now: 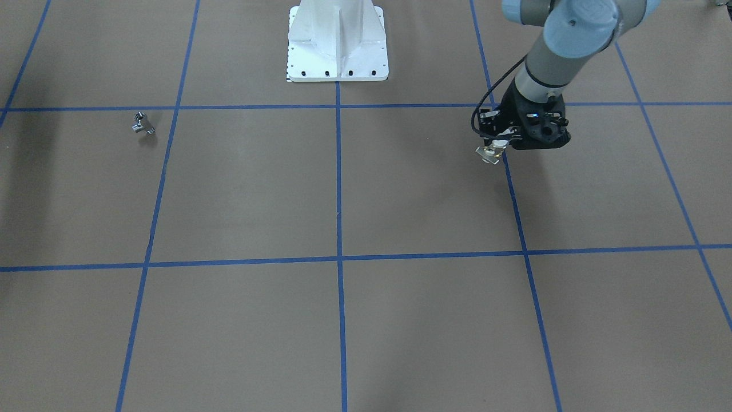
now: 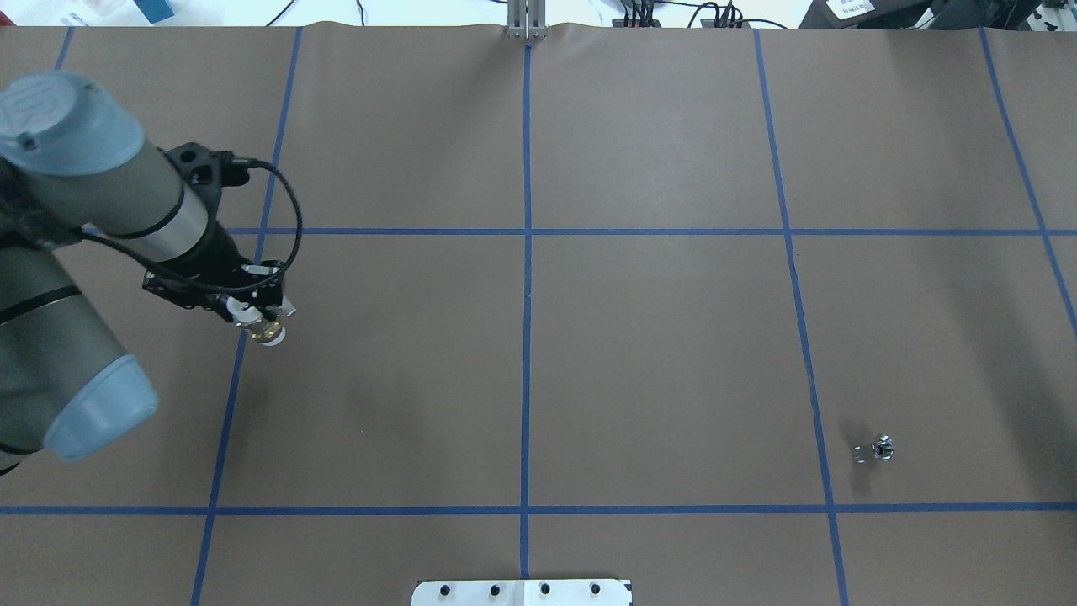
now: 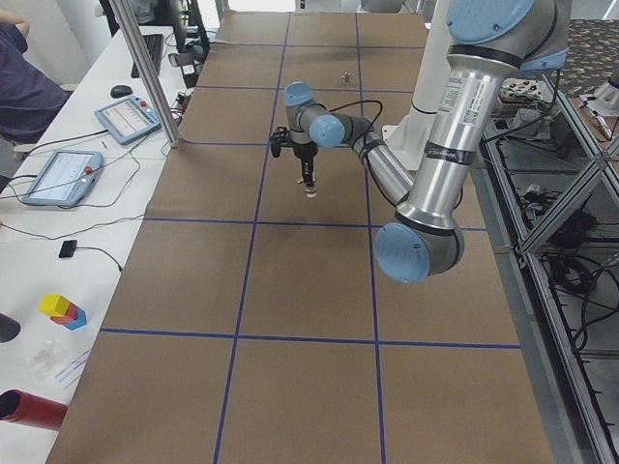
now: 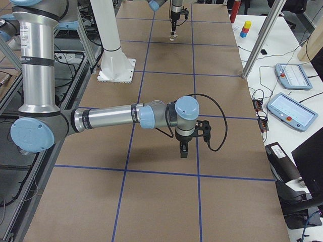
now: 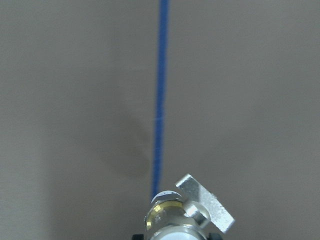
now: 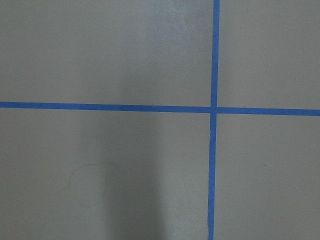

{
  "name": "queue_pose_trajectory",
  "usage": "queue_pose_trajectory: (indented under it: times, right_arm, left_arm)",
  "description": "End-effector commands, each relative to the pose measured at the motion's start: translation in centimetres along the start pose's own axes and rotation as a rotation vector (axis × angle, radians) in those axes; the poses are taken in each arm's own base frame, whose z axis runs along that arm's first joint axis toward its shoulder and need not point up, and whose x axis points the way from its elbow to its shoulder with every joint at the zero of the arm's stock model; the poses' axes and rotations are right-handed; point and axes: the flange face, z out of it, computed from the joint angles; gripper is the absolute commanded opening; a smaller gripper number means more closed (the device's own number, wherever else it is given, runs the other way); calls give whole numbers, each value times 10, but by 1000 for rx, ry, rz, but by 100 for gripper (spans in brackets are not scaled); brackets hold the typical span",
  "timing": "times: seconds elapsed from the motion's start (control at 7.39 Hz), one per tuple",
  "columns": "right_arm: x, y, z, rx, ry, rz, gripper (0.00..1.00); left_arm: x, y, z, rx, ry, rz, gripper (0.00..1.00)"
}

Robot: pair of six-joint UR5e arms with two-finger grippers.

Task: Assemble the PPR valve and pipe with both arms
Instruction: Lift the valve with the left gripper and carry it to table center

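Note:
My left gripper [image 2: 257,316] is shut on the PPR valve, a short brass body with white plastic ends and a metal handle. It holds the valve a little above the brown table, white plastic end down, over a blue tape line. The valve also shows in the front view [image 1: 489,152] below the left gripper [image 1: 498,143]. In the left wrist view the valve [image 5: 167,215] sits at the bottom edge with its small handle. A tiny chrome T fitting lies alone far to the right, also seen in the front view [image 1: 143,123]. My right gripper [image 4: 184,151] shows only in the exterior right view, low over the table; I cannot tell its state.
The white robot base [image 1: 337,43] stands at the table's near middle edge. Blue tape lines [image 2: 526,252] grid the brown table. A side bench with tablets [image 3: 63,174] and a metal post [image 3: 145,68] runs along the far side.

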Motion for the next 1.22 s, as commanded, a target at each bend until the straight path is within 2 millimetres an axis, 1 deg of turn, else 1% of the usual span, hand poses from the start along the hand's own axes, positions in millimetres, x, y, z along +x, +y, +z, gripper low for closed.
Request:
queue_pose_trajectory:
  times: [0.0, 0.14, 0.27, 0.41, 0.54, 0.68, 0.81, 0.95, 1.08]
  right_arm:
    - [1, 2, 1, -2, 1, -1, 100]
    - [0, 2, 0, 0, 1, -4, 100]
    - [-2, 2, -2, 4, -2, -8, 100]
    - [-3, 2, -2, 5, -4, -8, 100]
    - [-5, 0, -4, 27, -14, -31, 100]
    - [-4, 0, -3, 32, -16, -33, 100]
    - [-5, 1, -4, 33, -16, -36, 100]
    - [-6, 2, -4, 35, -16, -37, 100]
    - [-5, 4, -3, 30, -29, -36, 100]
  left_arm:
    - [94, -23, -29, 9, 41, -75, 0]
    - [133, -40, -25, 7, 51, -95, 0]
    - [165, -55, -8, 9, 87, -133, 0]
    - [188, -74, 2, 16, 103, -147, 0]
    - [211, -84, 13, 11, 107, -153, 0]
    - [237, -97, 13, 14, 119, -166, 0]
    - [266, -100, 12, 5, 120, -171, 0]
    - [278, -92, 23, -11, 113, -159, 0]
    - [280, -90, 30, -15, 111, -154, 0]
